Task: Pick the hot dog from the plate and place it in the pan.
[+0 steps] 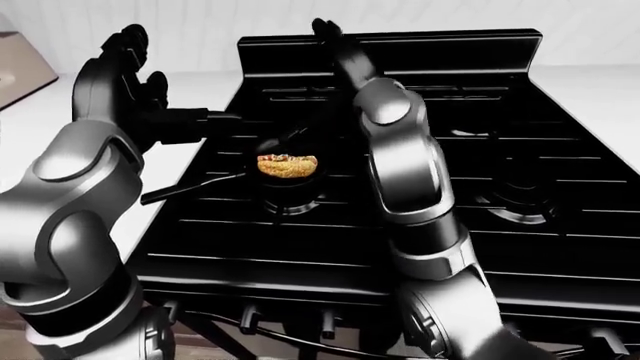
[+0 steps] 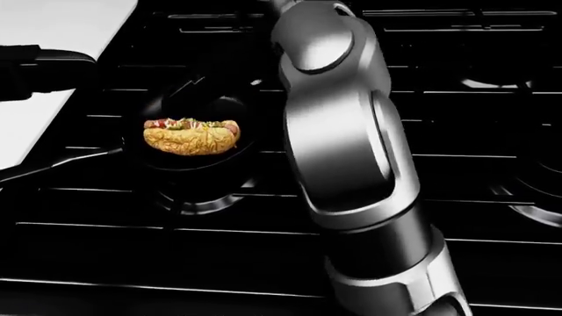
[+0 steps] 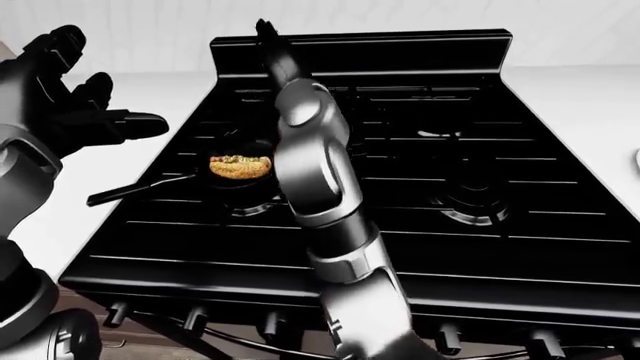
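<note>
Your hot dog [image 2: 190,136] lies inside the pan [image 2: 140,158], a yellow bun with red sausage and green and pale toppings showing along its upper edge. It lies lengthwise across the pan's dark bowl, and nothing else is in there with it. No hand touches it.

The pan sits on the stove's [image 1: 560,247] burner at the left of the head view, and its thin handle [image 1: 190,187] runs out toward the lower left, ending over the stove's left edge by the white counter [image 1: 200,90].

Your right arm [image 2: 347,131] rises across the middle of the head view, passing just right of the pan. In the eye views your right hand [image 1: 325,31] is still close by the pan, one dark finger reaching down over the pan's far rim; it holds nothing, but the other fingers blend into the stove's black back panel, so you cannot tell how they are set.

Your left hand [image 3: 75,112] hangs over the counter to the left of the stove, fingers spread apart and empty, one finger [image 3: 135,124] stretched toward the stove. It is clear of the pan handle below it.
</note>
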Motion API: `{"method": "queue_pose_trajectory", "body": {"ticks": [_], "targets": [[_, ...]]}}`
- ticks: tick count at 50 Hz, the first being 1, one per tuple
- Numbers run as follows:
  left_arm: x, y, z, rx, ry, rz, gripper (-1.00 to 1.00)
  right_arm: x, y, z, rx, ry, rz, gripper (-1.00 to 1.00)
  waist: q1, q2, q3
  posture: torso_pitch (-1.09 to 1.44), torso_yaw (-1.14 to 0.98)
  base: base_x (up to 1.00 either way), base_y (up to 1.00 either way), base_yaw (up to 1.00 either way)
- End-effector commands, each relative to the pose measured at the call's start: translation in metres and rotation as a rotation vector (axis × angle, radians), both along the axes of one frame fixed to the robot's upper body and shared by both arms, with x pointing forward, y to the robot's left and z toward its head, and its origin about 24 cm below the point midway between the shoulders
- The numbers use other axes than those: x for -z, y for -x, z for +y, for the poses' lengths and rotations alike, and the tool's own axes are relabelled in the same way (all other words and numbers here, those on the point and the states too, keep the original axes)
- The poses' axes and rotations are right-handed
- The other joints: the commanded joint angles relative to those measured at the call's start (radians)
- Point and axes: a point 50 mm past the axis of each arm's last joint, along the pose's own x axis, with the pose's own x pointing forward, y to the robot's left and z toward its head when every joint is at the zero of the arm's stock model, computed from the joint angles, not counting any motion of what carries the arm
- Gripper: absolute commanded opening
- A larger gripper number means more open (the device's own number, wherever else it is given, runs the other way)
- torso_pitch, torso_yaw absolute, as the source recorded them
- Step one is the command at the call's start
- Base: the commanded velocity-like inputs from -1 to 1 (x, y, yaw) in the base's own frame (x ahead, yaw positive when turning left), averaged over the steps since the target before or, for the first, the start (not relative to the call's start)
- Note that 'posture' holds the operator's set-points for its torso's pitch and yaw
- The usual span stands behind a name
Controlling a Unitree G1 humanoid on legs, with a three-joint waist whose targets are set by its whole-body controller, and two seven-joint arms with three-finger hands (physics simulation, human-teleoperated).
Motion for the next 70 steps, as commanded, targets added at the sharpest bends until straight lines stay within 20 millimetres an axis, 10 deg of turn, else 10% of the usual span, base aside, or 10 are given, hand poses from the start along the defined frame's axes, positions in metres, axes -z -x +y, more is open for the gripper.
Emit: {"method": "queue_pose_trajectory", "body": {"ticks": [1,20,35,70], "targets": [[-0.018,0.006,-0.001,-0.001,-0.009,-0.089,1.00,-0.027,0.007,-0.003,0.006,-0.039,-0.079,1.00,-0.001,0.005,-0.029,0.00,0.00,0.00,0.00,0.00],[-0.043,0.013,-0.023,0.106,0.012,-0.202,1.00,-0.088,0.034,-0.065,0.138,-0.239,-0.097,1.00,0.012,-0.018,-0.016,0.00,0.00,0.00,0.00,0.00],[-0.056,0.019,-0.023,0.097,0.006,-0.271,1.00,-0.089,0.062,-0.098,0.206,-0.191,-0.144,1.00,0.017,-0.028,-0.010,0.00,0.00,0.00,0.00,0.00],[-0.090,0.051,-0.023,0.053,-0.014,-0.634,1.00,-0.115,0.089,-0.086,0.166,0.003,-0.546,1.00,0.005,-0.020,0.002,0.00,0.00,0.00,0.00,0.00]]}}
